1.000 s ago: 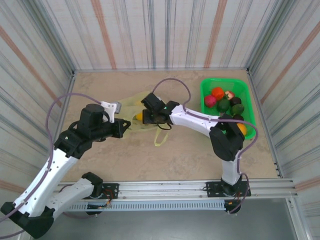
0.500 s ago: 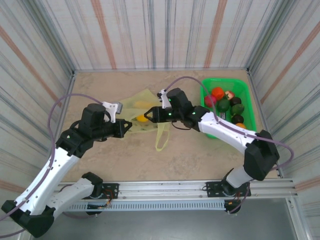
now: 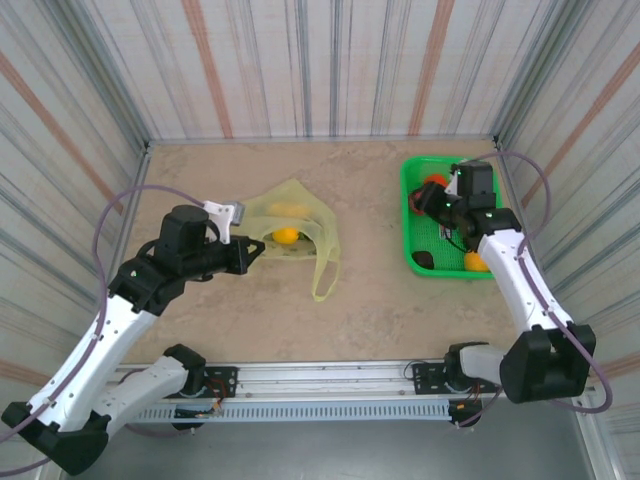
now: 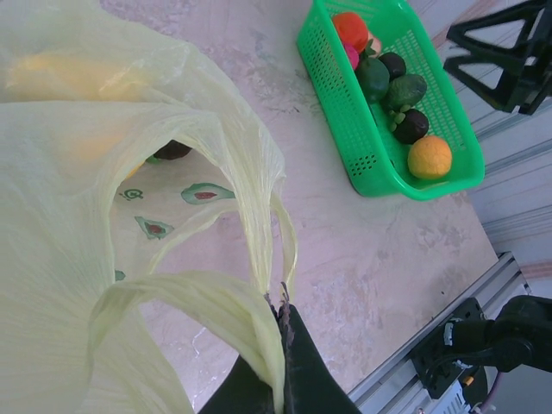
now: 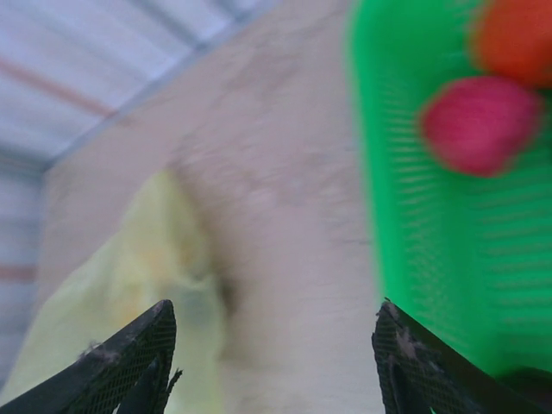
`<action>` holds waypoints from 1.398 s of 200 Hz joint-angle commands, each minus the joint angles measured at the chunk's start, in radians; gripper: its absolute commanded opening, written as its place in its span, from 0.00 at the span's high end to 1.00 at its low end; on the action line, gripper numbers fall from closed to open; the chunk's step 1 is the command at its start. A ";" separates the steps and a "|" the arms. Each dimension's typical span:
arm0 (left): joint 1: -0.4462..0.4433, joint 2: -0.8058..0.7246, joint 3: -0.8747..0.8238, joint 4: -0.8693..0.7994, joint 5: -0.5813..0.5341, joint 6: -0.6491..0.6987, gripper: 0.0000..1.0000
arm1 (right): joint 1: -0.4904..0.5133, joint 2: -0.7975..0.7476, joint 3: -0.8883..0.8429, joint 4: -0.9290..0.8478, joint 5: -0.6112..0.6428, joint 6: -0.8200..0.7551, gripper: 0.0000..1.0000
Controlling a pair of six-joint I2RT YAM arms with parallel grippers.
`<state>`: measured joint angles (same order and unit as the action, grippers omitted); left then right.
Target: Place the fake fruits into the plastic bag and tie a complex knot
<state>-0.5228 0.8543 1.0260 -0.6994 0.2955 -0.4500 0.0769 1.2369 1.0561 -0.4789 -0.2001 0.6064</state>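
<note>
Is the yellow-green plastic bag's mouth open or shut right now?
Open. The left pincer pinches the rim of the thin yellow-green plastic bag, and its mouth gapes in the left wrist view.

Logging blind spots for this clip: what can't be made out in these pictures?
- Fruit inside the plastic bag: top view shows an orange fruit in the mouth, a yellow-orange shape through the film and something dark beside them; folds hide any others.
- Green basket contents: top view, the right arm covers much.
- Right wrist view: motion blur; the pink fruit can't be identified.
- Left claw: left wrist view, bottom edge cuts it off.
</note>
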 commanded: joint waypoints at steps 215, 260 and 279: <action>0.005 0.021 0.023 0.026 0.059 0.075 1.00 | -0.153 0.755 0.463 -0.277 0.233 -0.301 0.28; 0.004 0.024 0.030 0.013 0.063 0.076 1.00 | -0.172 0.831 0.503 -0.274 0.205 -0.302 0.24; 0.006 0.023 0.037 0.006 0.065 0.078 1.00 | -0.172 0.836 0.518 -0.274 0.211 -0.315 0.24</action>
<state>-0.5228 0.8772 1.0283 -0.6807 0.3408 -0.3946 -0.0841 2.0575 1.5368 -0.7345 0.0177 0.3229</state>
